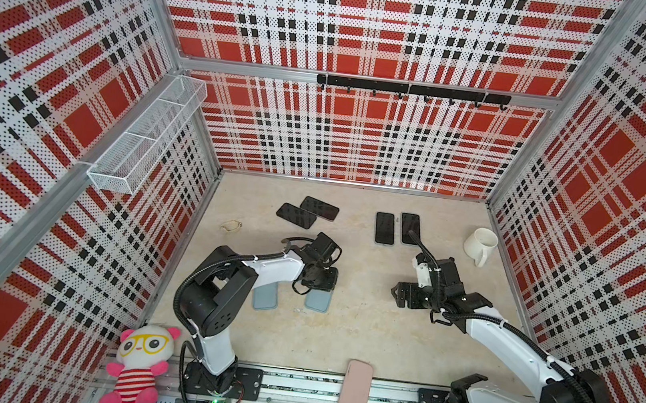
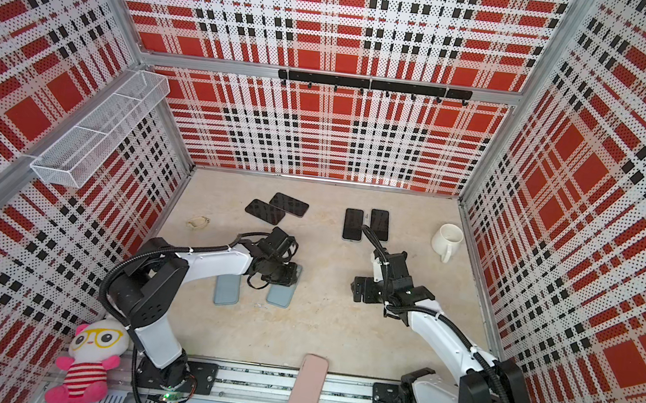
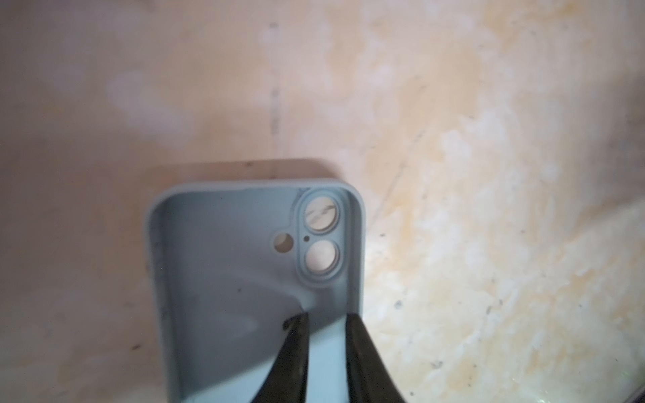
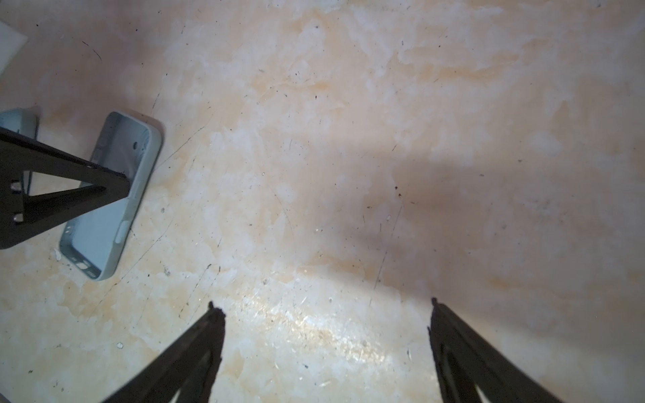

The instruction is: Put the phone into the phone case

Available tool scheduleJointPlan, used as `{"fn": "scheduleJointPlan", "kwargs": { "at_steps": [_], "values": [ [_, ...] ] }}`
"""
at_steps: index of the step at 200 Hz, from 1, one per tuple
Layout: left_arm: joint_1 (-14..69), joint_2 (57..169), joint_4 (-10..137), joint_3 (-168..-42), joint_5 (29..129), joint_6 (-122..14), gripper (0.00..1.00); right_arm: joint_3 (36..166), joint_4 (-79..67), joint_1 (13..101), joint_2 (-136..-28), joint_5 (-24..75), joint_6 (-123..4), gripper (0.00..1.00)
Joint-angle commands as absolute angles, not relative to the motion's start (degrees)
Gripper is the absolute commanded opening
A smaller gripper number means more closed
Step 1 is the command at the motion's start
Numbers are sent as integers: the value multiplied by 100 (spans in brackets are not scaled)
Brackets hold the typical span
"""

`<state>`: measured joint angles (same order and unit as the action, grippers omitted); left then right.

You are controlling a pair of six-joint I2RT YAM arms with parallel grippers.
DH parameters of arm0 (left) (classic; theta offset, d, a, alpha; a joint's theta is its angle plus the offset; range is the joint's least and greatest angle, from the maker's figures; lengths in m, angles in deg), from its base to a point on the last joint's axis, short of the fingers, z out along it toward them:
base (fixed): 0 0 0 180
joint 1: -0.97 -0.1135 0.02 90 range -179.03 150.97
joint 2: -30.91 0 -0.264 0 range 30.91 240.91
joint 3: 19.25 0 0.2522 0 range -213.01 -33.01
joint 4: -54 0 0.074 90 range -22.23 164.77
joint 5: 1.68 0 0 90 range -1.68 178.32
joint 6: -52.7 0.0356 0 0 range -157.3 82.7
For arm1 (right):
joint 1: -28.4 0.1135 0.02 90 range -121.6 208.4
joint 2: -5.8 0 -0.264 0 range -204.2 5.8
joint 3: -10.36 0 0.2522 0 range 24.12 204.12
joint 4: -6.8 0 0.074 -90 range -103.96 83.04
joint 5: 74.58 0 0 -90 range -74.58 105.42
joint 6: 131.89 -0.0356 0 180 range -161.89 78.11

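Overhead, in both top views: four phones (image 1: 385, 228) lay in two pairs at the back of the table (image 1: 358, 341), none in a case. The left gripper (image 1: 319, 279) stood over the grey case (image 1: 318, 301), with a spare case (image 1: 265, 296) just beside it. A pink case (image 1: 352, 398) rested across the front rail. The right gripper (image 1: 397, 293) hung near the middle, well apart from every phone. A mug (image 1: 480, 243) stood at the right.

Left wrist view: the case lay open side up and empty, with the table showing through its camera holes. The fingers (image 3: 296, 349) were drawn narrow astride one long wall, one inside and one outside. Whether they pinched the wall could not be told.

Right wrist view: the fingers were spread wide over bare table and held nothing. The case sat off to one side under the left gripper.

Status, as judged: early. The case was only being taken or steadied. Left to do: fetch a phone, line it up over the case and press it in.
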<state>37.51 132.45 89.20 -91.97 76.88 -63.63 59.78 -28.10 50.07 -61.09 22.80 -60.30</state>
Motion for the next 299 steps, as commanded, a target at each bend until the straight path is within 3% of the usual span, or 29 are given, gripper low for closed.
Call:
{"fn": "scheduleJointPlan", "kwargs": {
  "at_steps": [1, 35, 74, 105, 167, 216, 260, 299],
  "values": [
    [3873, 13255, 9366, -9941, 7731, -5644, 34, 5928, -2824, 4950, -5903, 2166, -5929, 95],
    [3764, 13328, 10514, -10740, 8995, -4105, 48, 5932, -2705, 4946, -5895, 2333, -5988, 95],
    [3774, 13787, 10967, -11273, 9159, -2377, 63, 6015, -2747, 4941, -5976, 2646, -6017, 96],
    [3837, 14158, 10913, -11460, 8833, -1552, 65, 5904, -2716, 4943, -5870, 2922, -6014, 97],
    [3737, 14929, 11215, -12002, 8721, -1494, 65, 5813, -2895, 4935, -5532, 2977, -6169, 97],
    [3616, 15137, 11303, -12044, 8714, -1611, 55, 5787, -3047, 4896, -5510, 2801, -6069, 97],
    [3564, 15182, 11307, -12083, 8642, -1814, 23, 5797, -3034, 4875, -5540, 2716, -6073, 97],
    [3375, 15032, 11215, -12054, 8450, -2160, 5, 5852, -2968, 4756, -5511, 2715, -6121, 95]
  ]
}}
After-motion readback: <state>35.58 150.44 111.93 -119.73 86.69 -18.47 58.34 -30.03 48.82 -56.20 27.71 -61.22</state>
